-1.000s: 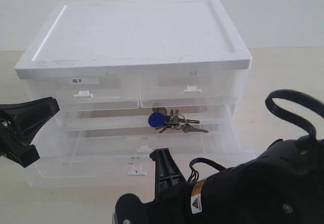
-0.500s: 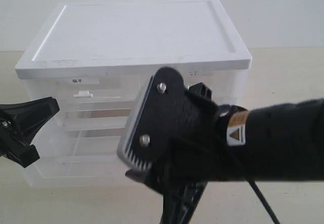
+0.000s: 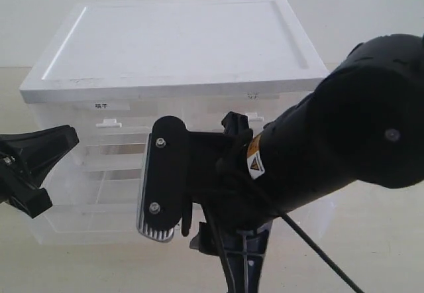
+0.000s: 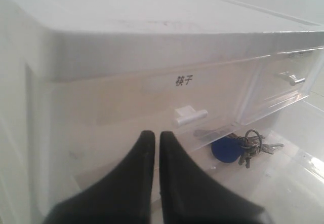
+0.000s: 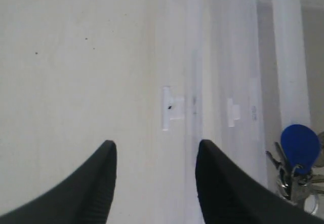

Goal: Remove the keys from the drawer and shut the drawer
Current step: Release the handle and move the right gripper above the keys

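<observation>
The keys (image 4: 235, 148), a silver bunch on a ring with a blue teardrop fob, lie inside the bottom drawer (image 3: 86, 223), which stands pulled out over the counter (image 5: 76, 57). The drawer is clear plastic with a white tab handle. The left fingers (image 4: 172, 153) are pressed nearly together near the cabinet's left corner. The right fingers (image 5: 101, 173) are partly open, hovering before the drawer's front.

A plain white wall (image 3: 344, 1) fills the top of the exterior view; below it a pale cream tabletop (image 3: 381, 240) spreads to the lower right (matte, softly and evenly lit).
</observation>
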Controlling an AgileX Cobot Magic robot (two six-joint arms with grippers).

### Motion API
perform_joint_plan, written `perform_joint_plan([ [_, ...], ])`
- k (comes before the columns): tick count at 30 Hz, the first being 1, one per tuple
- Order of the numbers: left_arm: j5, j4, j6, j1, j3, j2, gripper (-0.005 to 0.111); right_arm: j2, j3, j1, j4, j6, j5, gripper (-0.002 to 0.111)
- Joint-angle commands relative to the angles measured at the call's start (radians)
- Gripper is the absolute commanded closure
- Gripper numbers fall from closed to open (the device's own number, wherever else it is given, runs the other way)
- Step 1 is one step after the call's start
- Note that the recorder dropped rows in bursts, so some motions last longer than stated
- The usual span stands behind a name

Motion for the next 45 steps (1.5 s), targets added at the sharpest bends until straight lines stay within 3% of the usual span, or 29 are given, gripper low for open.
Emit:
perform_joint_plan([
  [1,-0.01,0.009,0.004,0.001,-0.002,0.006,0.102,0.031,-0.001,0.003,-0.09,0.08,-0.021,0.067],
  [7,-0.01,0.008,0.006,0.001,-0.002,0.006,0.102,0.031,-0.001,0.003,-0.124,0.112,0.0,0.092],
  [21,-0.01,0.008,0.006,0.001,-0.002,0.006,0.102,0.031,-0.001,0.003,-0.146,0.14,0.023,0.089],
  [27,-0.01,0.008,0.006,0.001,-0.002,0.006,0.102,0.031,-0.001,0.003,-0.272,0.259,-0.026,0.06],
  [33,-0.01,0.008,0.006,0.001,-0.002,0.006,0.102,0.031,-0.001,0.003,-0.29,0.294,-0.015,0.069],
  [45,-0.01,0.03,0.006,0.001,-0.002,0.006,0.102,0.133,-0.001,0.003,-0.326,0.302,0.008,0.069],
])
